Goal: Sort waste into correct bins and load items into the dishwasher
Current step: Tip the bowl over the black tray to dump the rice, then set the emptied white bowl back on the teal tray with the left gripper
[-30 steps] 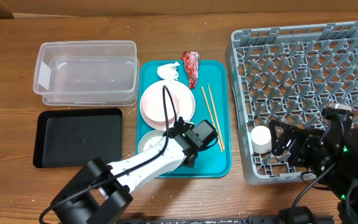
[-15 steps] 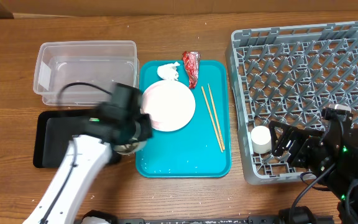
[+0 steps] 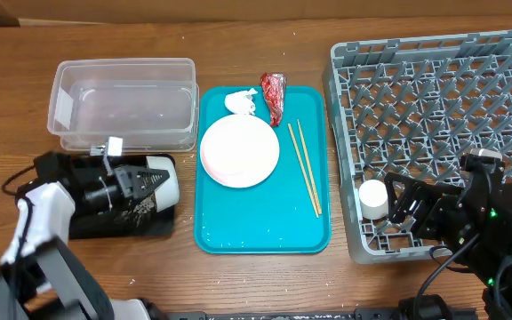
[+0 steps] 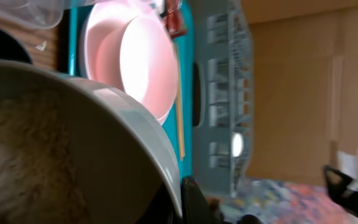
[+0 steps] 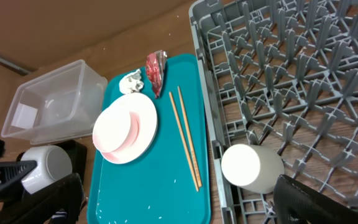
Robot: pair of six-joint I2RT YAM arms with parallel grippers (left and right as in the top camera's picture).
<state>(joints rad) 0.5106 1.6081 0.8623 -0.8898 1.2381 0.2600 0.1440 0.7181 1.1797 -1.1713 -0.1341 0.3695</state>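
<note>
Bowl (image 3: 162, 182) swung from teal tray (image 3: 238, 224) to black tray (image 3: 118, 228), clamped in left gripper (image 3: 143, 181); right gripper (image 3: 405, 204) apart beside cup (image 3: 373, 197).

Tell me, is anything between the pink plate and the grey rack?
Yes. The two chopsticks lie flat on the teal tray between the plate and the rack. A lifted plate would probably clear them.

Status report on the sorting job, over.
Left gripper shut on bowl, tipped sideways over black tray. Right gripper open, beside cup in rack. Plate, chopsticks, napkin on teal tray. Nothing blocking.
</note>
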